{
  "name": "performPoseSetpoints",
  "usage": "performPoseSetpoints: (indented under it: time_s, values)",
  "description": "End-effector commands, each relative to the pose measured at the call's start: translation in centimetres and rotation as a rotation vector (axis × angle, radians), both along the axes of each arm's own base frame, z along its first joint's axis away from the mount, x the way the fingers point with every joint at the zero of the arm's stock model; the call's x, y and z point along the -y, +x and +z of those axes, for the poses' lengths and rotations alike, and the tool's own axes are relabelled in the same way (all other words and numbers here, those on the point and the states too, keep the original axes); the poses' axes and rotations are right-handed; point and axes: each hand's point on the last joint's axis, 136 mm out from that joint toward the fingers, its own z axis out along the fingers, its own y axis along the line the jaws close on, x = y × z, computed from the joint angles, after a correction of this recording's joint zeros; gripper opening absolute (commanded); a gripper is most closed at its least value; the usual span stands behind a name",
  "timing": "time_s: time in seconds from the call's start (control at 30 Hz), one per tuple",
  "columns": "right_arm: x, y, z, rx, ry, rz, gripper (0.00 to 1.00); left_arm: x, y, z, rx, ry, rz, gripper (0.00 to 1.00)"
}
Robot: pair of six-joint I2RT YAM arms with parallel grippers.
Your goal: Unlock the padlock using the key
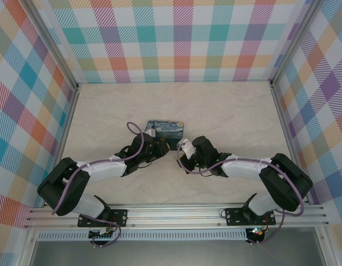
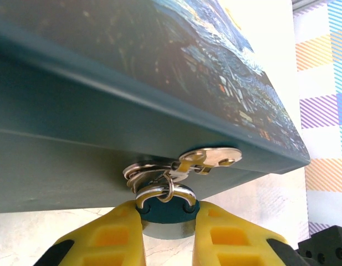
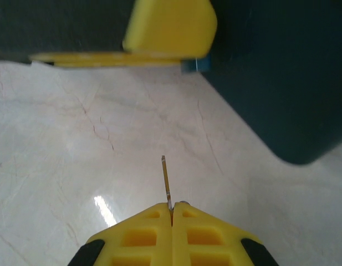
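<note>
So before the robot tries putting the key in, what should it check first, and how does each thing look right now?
1. Left hand gripping the padlock: ok, the blue body is squeezed from both sides.
2. Right hand pinching the key: ok, the tip sticks out in front.
3. Padlock hanging from the clasp on the box: ok, its metal loop looks closed.
4. Key reaching the padlock: not ok, bare table lies ahead of the tip.
5. Key lined up with the keyhole: cannot tell, the keyhole is hidden.
</note>
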Motion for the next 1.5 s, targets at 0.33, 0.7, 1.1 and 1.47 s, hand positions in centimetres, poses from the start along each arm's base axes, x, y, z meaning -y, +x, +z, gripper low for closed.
performPoseSetpoints:
  time_s: [0.33, 0.7, 1.1, 1.47]
  values:
    - [-1.9, 2.3, 0.9, 0.097, -0.011, 0.03, 0.0, 1.0, 0.5, 3.2, 0.03, -0.087, 0.024, 0.16]
    - [-2.5, 3.0, 0.9, 0.101, -0.025, 0.029, 0.0, 0.8, 0.3, 2.8, 0.023, -0.08, 0.026, 0.16]
    - [-2.5, 3.1, 0.4, 0.092, -0.043, 0.025, 0.01, 0.8, 0.2, 2.7, 0.017, -0.078, 0.025, 0.15]
    - [-2.5, 3.3, 0.4, 0.094, -0.049, 0.024, 0.01, 0.8, 0.2, 2.5, 0.014, -0.076, 0.025, 0.15]
